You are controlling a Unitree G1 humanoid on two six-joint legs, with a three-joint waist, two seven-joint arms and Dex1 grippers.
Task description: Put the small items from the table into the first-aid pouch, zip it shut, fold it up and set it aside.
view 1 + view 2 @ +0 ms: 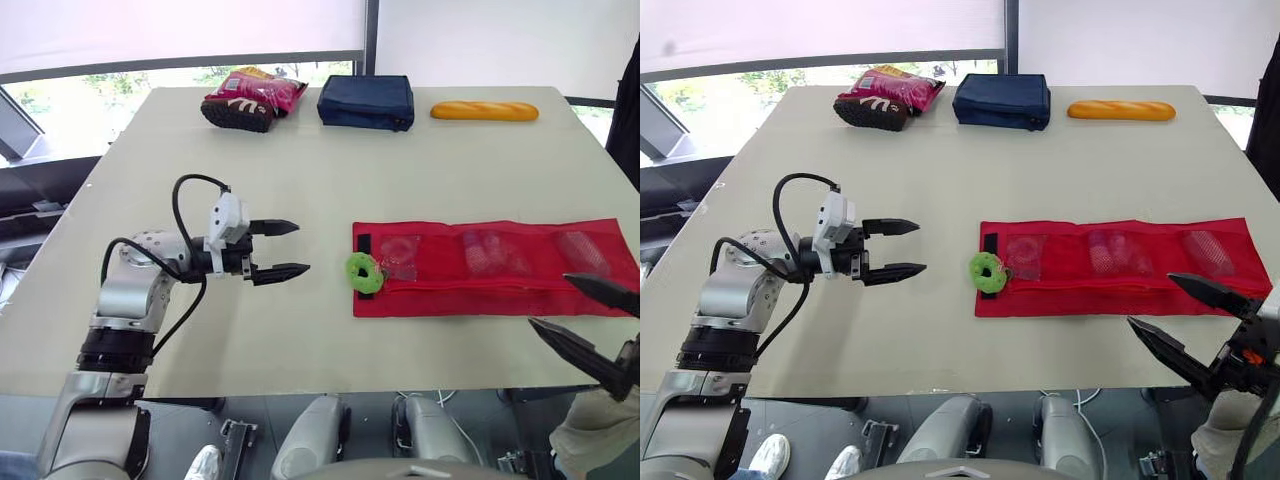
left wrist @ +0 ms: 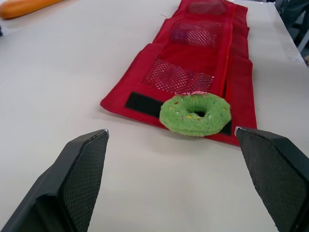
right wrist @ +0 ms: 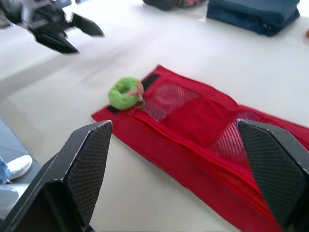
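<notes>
A red first-aid pouch (image 1: pixel 495 268) lies unfolded flat on the table's right half, with small items visible inside its mesh pockets. A green ring-shaped zipper pull (image 1: pixel 362 271) rests at its left end beside a black strip (image 2: pixel 145 102). My left gripper (image 1: pixel 285 248) is open, hovering left of the ring with a short gap between them. My right gripper (image 1: pixel 585 318) is open near the table's front edge, at the pouch's right end. The ring (image 2: pixel 195 114) lies straight ahead between the left fingers (image 2: pixel 79 174).
Along the far edge lie a pink snack bag (image 1: pixel 250 98), a navy blue case (image 1: pixel 366 102) and a bread loaf (image 1: pixel 484 111). The beige table (image 1: pixel 200 330) ends close to the front of both arms.
</notes>
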